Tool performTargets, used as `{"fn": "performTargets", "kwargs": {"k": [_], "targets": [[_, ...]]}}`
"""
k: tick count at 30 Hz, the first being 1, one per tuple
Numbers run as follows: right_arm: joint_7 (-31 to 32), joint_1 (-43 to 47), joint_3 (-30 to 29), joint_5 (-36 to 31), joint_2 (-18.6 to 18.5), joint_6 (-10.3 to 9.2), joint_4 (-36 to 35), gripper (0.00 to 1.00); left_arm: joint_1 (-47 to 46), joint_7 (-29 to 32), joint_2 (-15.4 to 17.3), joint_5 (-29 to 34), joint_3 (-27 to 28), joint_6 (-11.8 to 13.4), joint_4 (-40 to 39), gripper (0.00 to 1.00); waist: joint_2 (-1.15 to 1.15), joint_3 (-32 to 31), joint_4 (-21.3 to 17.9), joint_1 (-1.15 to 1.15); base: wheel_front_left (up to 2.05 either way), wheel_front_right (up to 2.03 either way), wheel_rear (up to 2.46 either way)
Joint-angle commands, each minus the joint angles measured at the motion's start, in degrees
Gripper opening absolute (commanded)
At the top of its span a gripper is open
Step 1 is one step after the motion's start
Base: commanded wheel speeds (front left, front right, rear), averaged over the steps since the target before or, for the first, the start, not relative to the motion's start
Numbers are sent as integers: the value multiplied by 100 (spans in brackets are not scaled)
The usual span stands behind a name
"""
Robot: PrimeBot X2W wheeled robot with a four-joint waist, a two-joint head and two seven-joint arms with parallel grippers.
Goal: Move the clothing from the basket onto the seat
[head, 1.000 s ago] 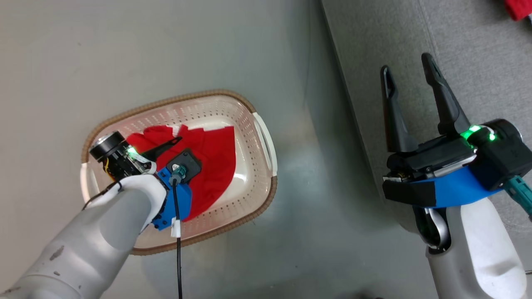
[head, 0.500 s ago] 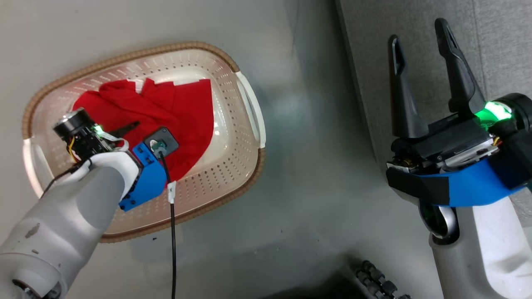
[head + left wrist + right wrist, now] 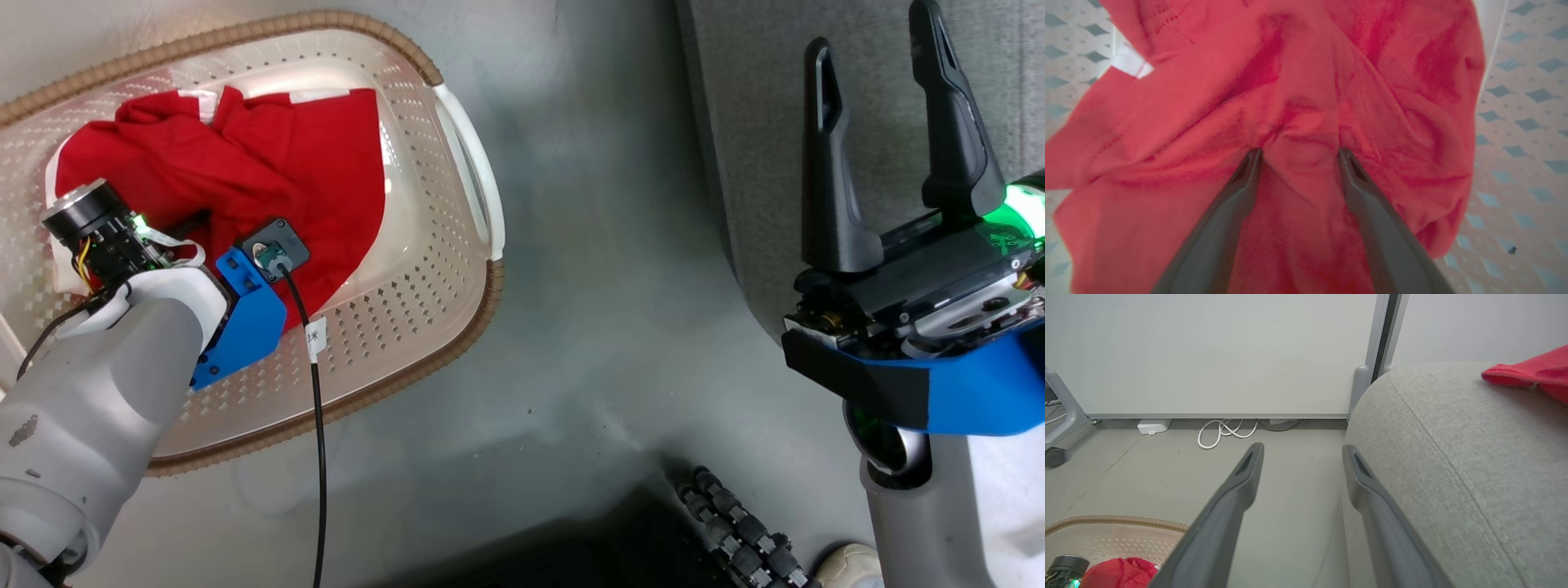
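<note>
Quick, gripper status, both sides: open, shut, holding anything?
Left gripper: open, fingers pressed into the red garment in the basket, not closed on it.
Right gripper: open, empty, by the seat.

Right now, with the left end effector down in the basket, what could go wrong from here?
1. The left end effector stands open, tips pressed into the red garment. Closing may pinch only a thin fold, so the cloth could slip on the lift.
2. The tips seem low in the perforated basket and might catch a hole and drag it.
3. The black cable hangs across the basket's rim and could snag.
</note>
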Motion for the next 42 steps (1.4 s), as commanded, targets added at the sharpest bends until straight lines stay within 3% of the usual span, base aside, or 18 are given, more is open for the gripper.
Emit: {"fn": "performTargets", "kwargs": {"k": [1,5,6,7,8,21,42], "targets": [[-3,16,-16,-40,10,1,-66,100,-91,19,2,46,-16,-5,36,100,0,72,18,-1,0,0,0],[-2,12,-16,-82,10,1,-146,100,-160,132,-61,63,-17,-6,111,100,0,139,58,-1,0,0,0],[-3,9,-14,-85,10,1,-162,100,-151,182,-81,58,-17,-5,135,92,0,149,68,-1,0,0,0],[-3,2,-17,-100,10,1,-179,100,-168,200,-93,-5,-17,-6,146,33,0,159,81,-1,0,0,0],[-3,-8,-19,-114,10,1,-191,100,-193,188,-102,-1,-17,-6,143,0,0,167,93,-1,0,0,0],[-2,-158,-59,-144,10,1,-69,100,-78,-21,-265,-234,-17,-6,50,0,0,-74,206,-1,0,0,0],[-2,170,-232,-383,7,1,768,100,316,-1765,-970,-1464,12,-5,-296,0,0,-2001,990,-1,0,0,0]]}}
